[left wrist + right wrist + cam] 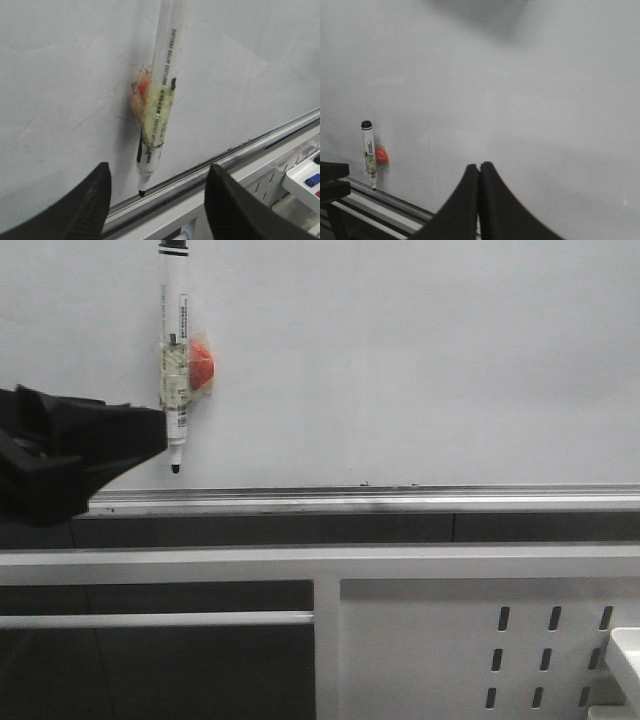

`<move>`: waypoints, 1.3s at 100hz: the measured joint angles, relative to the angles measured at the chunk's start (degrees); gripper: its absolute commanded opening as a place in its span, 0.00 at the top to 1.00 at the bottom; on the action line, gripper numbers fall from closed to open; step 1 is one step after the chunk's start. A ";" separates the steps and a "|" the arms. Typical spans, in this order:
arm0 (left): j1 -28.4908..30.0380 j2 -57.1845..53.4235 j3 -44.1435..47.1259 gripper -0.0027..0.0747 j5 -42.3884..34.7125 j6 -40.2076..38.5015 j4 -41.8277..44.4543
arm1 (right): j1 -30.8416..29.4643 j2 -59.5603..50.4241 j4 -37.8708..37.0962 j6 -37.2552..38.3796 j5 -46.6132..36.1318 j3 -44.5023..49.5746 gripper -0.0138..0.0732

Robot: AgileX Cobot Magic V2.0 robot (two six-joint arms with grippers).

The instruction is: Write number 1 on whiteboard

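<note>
Plain pale wall of whiteboard (pixel 420 360) across every view, glossy, bare of any stroke; no number 1 visible anywhere on it. One silver tray rail (pixel 400 502) along its lower edge, one white frame bar (pixel 300 562) beneath that, then one white perforated panel (pixel 470 650) with nine slots in view, three columns of three.

One left gripper (pixel 157 200), black, fingers (pixel 92 200) spread wide, holding nothing. One right gripper (pixel 479 200), fingers (pixel 465 200) pressed together tip to tip, holding nothing.

One white marker pen (pixel 175 360) hanging upright against the board, black cap uppermost, dark tip down, just above the rail. In the left wrist view, directly ahead of the gap between the spread fingers, tip roughly level with the fingertips, touching neither. Far off to the side of the closed right fingers, well apart. One red blob (pixel 202 362) taped at mid-barrel under clear wrap. Printed lines and a barcode-like strip along the barrel, too small to read.

Wide bare board beside the pen on the blob side, out to the frame edge; only a narrow strip between pen tip and rail. Small blue and red items (pixel 312 180) in a white tray (pixel 300 186) beyond one left finger, at the picture's edge.
</note>
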 measured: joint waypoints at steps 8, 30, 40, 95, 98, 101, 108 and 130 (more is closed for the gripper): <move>0.00 5.03 -0.25 0.49 -2.14 -0.65 0.13 | 0.00 0.24 0.00 0.00 -0.15 -0.50 0.90; 0.00 10.41 -1.28 0.49 -2.62 -0.92 -0.50 | 0.00 0.46 0.00 0.00 -0.15 -1.25 0.90; 0.00 10.41 -2.53 0.49 -2.96 -1.02 -1.51 | 0.00 0.46 0.00 0.00 -0.15 -1.38 0.90; -0.24 10.59 -8.03 0.99 -3.19 -1.02 -2.23 | 1.84 0.47 0.00 0.00 -0.15 -1.38 0.90; -0.24 10.68 -8.03 0.99 -3.19 -1.02 -2.23 | 1.94 0.47 0.00 0.00 -0.15 -1.38 0.90; -0.24 10.68 -8.03 0.99 -3.19 -1.02 -2.11 | 1.96 0.47 0.00 0.00 -0.15 -1.38 0.90; -0.24 10.68 -8.03 0.99 -3.19 -0.91 -0.66 | 2.33 0.47 0.00 0.00 -0.15 -1.38 0.90; -0.24 10.68 -8.16 0.99 -2.71 -0.06 17.57 | 9.70 1.75 0.00 -4.14 5.85 -1.38 0.90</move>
